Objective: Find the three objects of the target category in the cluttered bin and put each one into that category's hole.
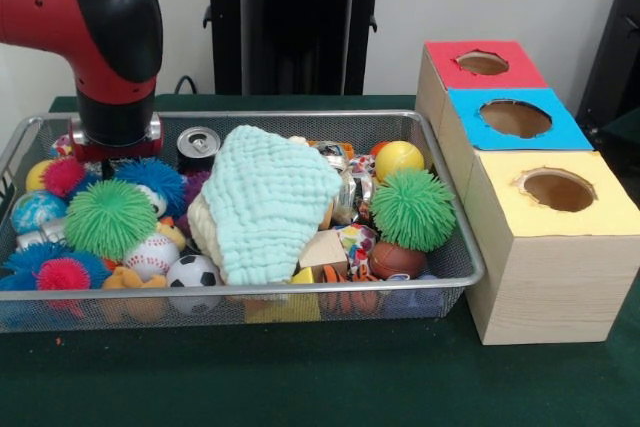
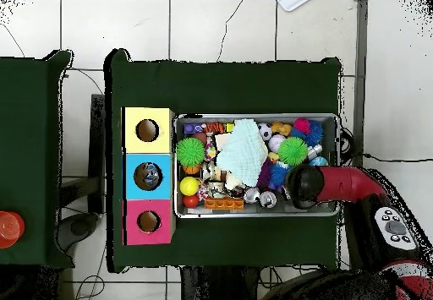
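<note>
The silver wire-mesh bin [image 1: 300, 289] is full of toys. One black can [image 1: 197, 145] with a silver pull-tab top stands upright at the far rim, just right of my gripper. In the overhead view it [image 2: 268, 199] has a second silver can top [image 2: 252, 196] close beside it. A shiny silvery thing [image 1: 345, 192] shows behind the cloth; I cannot tell whether it is a can. My gripper [image 1: 112, 162] reaches down into the bin's far left corner among spiky balls, its tips hidden by them. The arm's end [image 2: 303, 182] covers it from above.
A mint cloth [image 1: 270, 202] lies over the bin's middle. Green [image 1: 110, 217], blue [image 1: 152, 179] and pink [image 1: 65, 175] spiky balls crowd the gripper. A wooden box right of the bin has red [image 1: 483, 63], blue [image 1: 515, 118] and yellow [image 1: 557, 190] holes.
</note>
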Robot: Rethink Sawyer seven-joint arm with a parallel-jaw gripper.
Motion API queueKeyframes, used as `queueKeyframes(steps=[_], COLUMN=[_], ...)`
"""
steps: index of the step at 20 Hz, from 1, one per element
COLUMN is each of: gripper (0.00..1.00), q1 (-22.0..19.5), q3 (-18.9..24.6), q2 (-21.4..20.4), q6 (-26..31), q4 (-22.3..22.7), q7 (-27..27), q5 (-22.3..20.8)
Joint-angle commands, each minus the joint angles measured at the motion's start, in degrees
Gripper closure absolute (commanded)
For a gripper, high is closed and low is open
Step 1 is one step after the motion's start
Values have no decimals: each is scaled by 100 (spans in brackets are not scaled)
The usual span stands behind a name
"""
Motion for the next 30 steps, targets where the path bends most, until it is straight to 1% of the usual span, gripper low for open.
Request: queueKeyframes(steps=[1,4,5,6,8,10,12,14,19,22,26,30], gripper=[100,100,100,100,100,100,100,100,100,100,100,100], q1=[-220,-199,-144,-45,120,202,198,99,95,165,439,892], q3=[80,288,362,389,386,377,441,591,627,616,548,286], q2=[546,-129,-572,-949,-1373,-1560,-1617,-1640,-1657,-1764,-1854,-1867], q6=[-1013,-608,-261,211,900,1152,1188,992,627,358,104,-124], q4=[-520,-32,170,267,288,279,284,386,582,855,1272,1449], q7=[559,373,220,100,-42,38,139,138,300,644,1228,1712], q5=[-165,205,399,614,911,1133,1356,1564,1888,2207,2681,2934])
